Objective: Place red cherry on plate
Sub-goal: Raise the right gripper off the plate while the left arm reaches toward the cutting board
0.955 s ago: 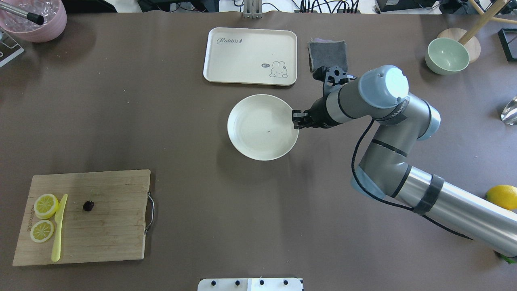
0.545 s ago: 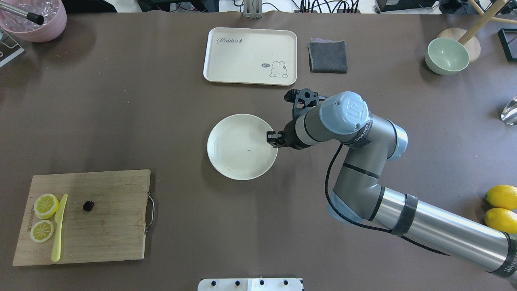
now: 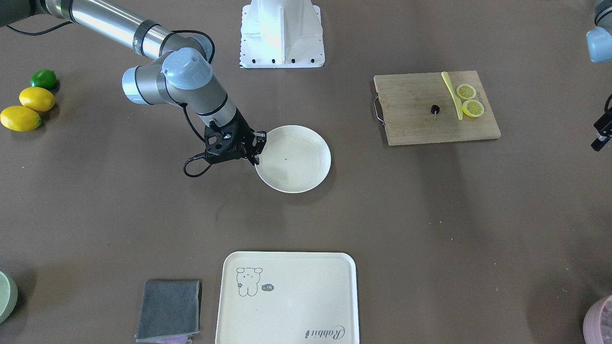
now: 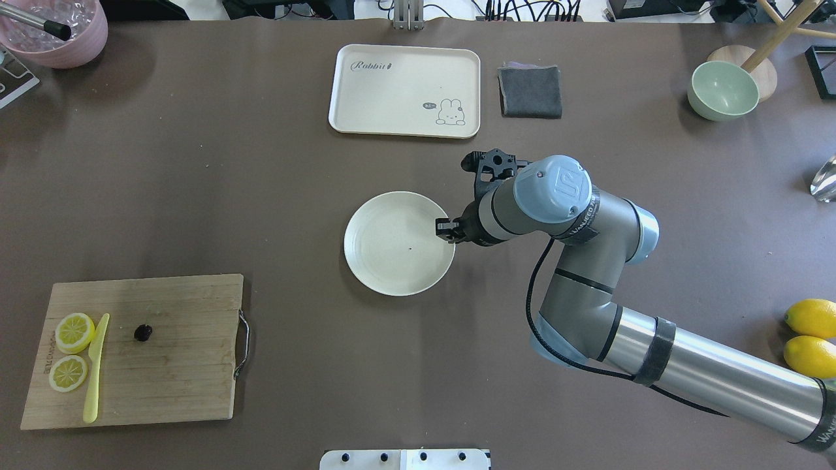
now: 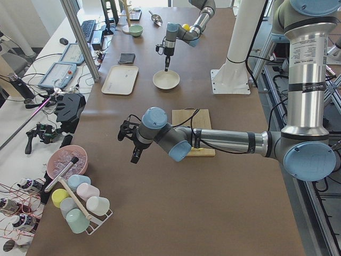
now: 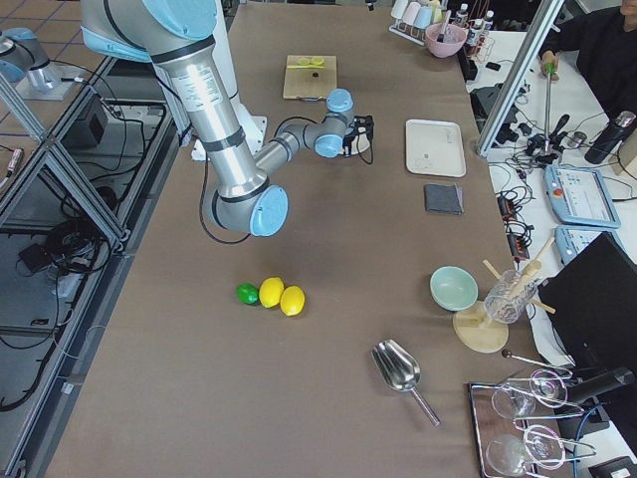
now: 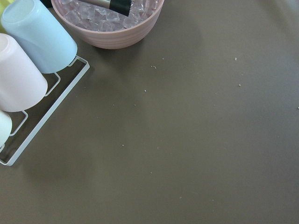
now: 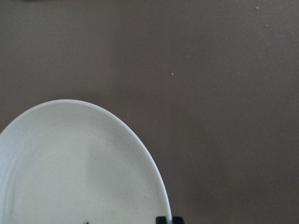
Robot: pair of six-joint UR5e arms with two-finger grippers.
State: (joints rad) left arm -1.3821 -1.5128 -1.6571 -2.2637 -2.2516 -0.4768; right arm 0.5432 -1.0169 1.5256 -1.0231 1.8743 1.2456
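Overhead and front-facing cameras look steeply down from opposite sides, both showing the plate (image 4: 382, 245) near mid-frame. Side cameras look along the surface (image 5: 213, 213) from either end. Wrist cameras sit close above it.

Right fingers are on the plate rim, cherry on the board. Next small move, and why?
Probably open the right gripper and lift clear of the plate: its fingers pinch the rim, while the red cherry sits on the cutting board, far on the robot's left.
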